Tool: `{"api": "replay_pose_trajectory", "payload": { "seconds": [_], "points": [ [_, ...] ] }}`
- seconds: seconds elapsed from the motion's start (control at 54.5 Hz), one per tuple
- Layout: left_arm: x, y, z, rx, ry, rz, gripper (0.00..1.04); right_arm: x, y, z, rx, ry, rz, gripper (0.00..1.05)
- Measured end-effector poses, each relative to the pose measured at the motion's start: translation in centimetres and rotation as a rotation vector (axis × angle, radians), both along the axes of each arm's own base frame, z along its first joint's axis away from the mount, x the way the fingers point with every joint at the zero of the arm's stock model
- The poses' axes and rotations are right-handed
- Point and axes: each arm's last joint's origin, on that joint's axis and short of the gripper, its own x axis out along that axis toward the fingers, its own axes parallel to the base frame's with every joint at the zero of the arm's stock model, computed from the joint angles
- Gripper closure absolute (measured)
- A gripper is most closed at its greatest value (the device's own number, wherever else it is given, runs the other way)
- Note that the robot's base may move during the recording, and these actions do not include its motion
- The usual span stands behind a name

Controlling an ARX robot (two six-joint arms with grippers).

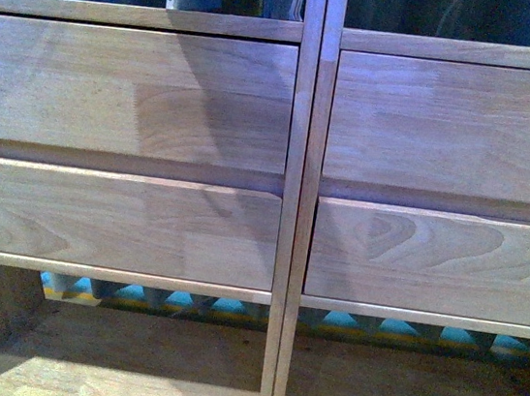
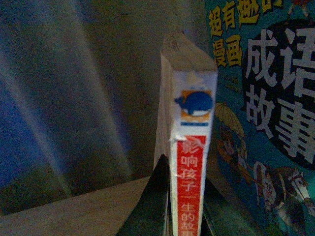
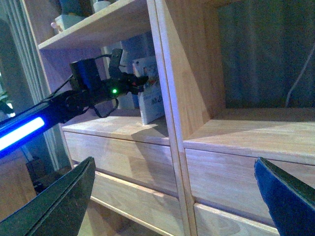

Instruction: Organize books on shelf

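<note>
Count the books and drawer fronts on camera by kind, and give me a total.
Books: 2, white book and teal book
Drawer fronts: 4
Total: 6

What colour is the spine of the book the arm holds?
The spine is white above, red with white lettering below; best in left wrist view.

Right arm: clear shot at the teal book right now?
Probably not. The left arm is in that compartment, with the left gripper shut on the white book right beside the teal book. The right gripper is open but out front, facing the centre post.
</note>
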Motion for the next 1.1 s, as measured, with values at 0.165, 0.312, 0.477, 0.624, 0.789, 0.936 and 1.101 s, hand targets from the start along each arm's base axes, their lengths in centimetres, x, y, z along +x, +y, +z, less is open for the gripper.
{"api": "replay_pose_trajectory", "payload": {
  "seconds": [0.165,0.312,0.477,0.624,0.789,0.936,1.101],
  "points": [
    [-0.2,-0.8,0.1,0.008,0.002,-0.012,0.98,0.0,0.0,0.0,0.000,0.000,0.000,0.07],
    [-0.6,-1.8,0.2,0.007,0.007,-0.029,0.98,0.0,0.0,0.0,0.000,0.000,0.000,0.07],
    [-0.8,-2.5,0.2,0.009,0.019,-0.036,0.98,0.0,0.0,0.0,0.000,0.000,0.000,0.07],
    [-1.0,-3.0,0.0,0.014,0.059,-0.042,0.84,0.0,0.0,0.0,0.000,0.000,0.000,0.07],
    [-1.3,-3.5,-0.4,0.009,0.059,-0.056,0.47,0.0,0.0,0.0,0.000,0.000,0.000,0.07],
    [-4.6,-2.9,0.7,-0.013,0.034,-0.084,0.14,0.0,0.0,0.0,0.000,0.000,0.000,0.07],
    [-8.1,-1.5,0.3,-0.053,0.034,-0.091,0.07,0.0,0.0,0.0,0.000,0.000,0.000,0.07]
  ]
}}
